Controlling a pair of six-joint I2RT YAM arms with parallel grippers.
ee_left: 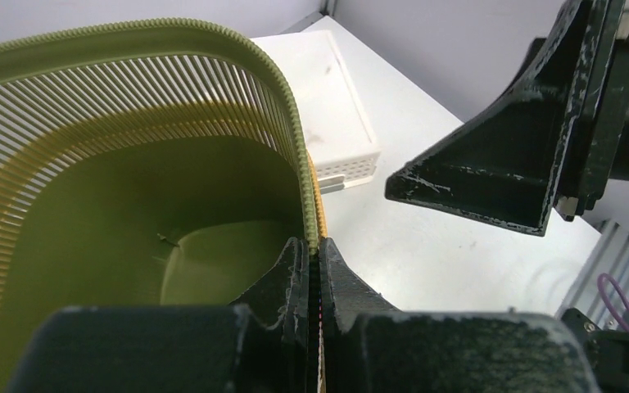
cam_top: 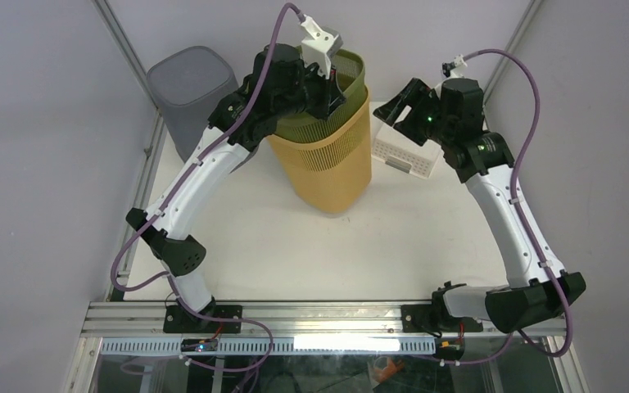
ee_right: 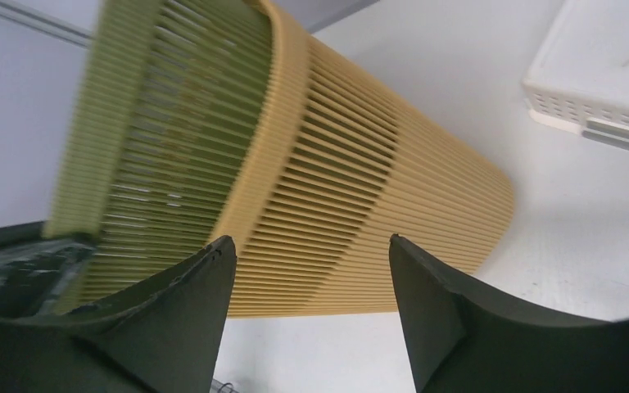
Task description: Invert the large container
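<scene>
A tall yellow slatted container (cam_top: 328, 164) stands mouth up mid-table, with an olive-green slatted container (cam_top: 346, 82) nested inside it and sticking out of the top. My left gripper (cam_top: 333, 82) is shut on the green one's right rim; in the left wrist view (ee_left: 315, 246) the fingers pinch only the green wall (ee_left: 131, 205). My right gripper (cam_top: 395, 110) is open and empty, just right of the containers. In the right wrist view (ee_right: 311, 241) it faces the yellow side (ee_right: 377, 164) without touching it.
A white perforated basket (cam_top: 405, 151) lies upside down at the back right, below the right gripper. A grey bin (cam_top: 192, 90) stands at the back left corner. Grey walls close in on both sides.
</scene>
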